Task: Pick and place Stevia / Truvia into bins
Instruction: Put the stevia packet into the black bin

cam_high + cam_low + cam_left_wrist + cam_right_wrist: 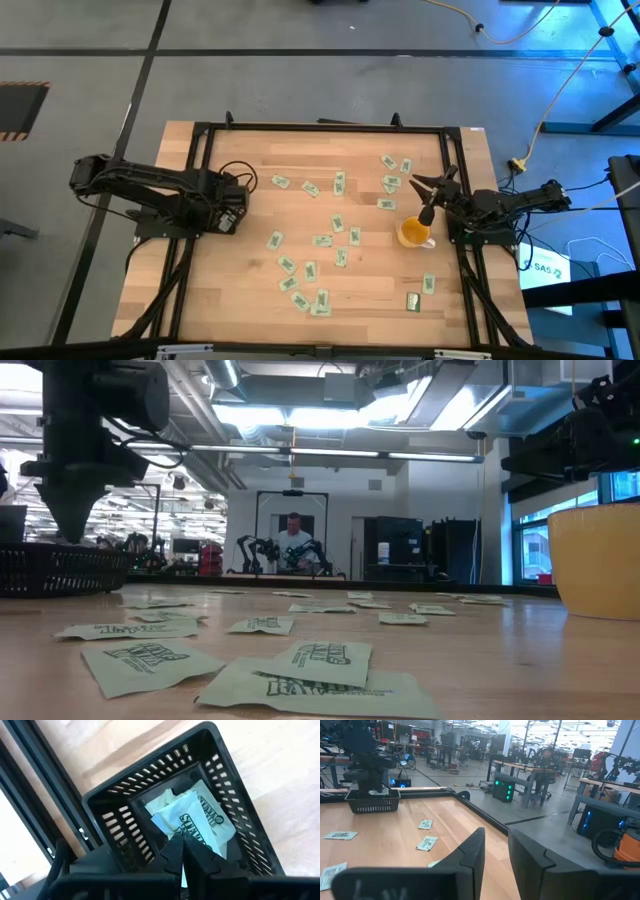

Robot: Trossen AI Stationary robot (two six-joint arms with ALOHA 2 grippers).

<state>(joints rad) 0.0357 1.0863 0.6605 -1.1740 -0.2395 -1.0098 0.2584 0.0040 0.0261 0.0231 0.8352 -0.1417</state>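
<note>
Hovering over the bin (pixel 240 820), the left gripper's (pixel 182 845) closed jaws sit above its sachets (pixel 200 822).

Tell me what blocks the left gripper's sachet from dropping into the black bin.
Nothing visible does. The left gripper, shut on a sachet, hangs directly over the open black bin, which holds only other sachets.

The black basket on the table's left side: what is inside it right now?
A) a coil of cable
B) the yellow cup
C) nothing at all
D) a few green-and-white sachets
D: the left wrist view looks down into the black basket and shows sachets lying on its floor.
</note>
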